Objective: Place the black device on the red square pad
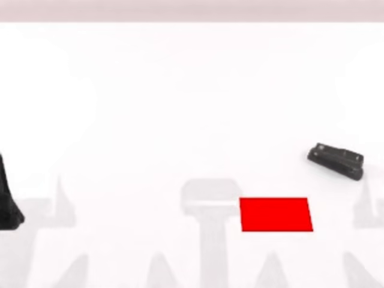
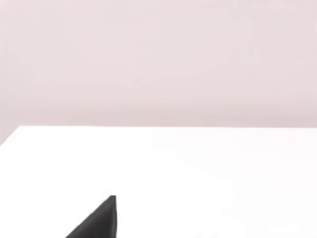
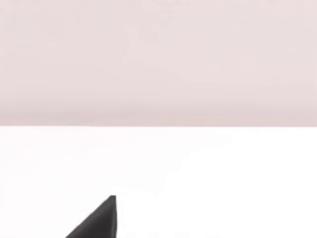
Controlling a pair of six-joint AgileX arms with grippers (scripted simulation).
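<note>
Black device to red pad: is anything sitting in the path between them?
Nothing visible. In the top view the small black oblong device lies on the white table toward its right side, apart from the flat red square pad, with only bare tabletop between them.

You see only a dark sliver of the left pincer [image 2: 96,220] and of the right pincer [image 3: 96,220], each cut by its wrist view's edge. At the tabletop's [image 1: 180,120] left edge, a dark shape [image 1: 8,204] is cropped.
</note>
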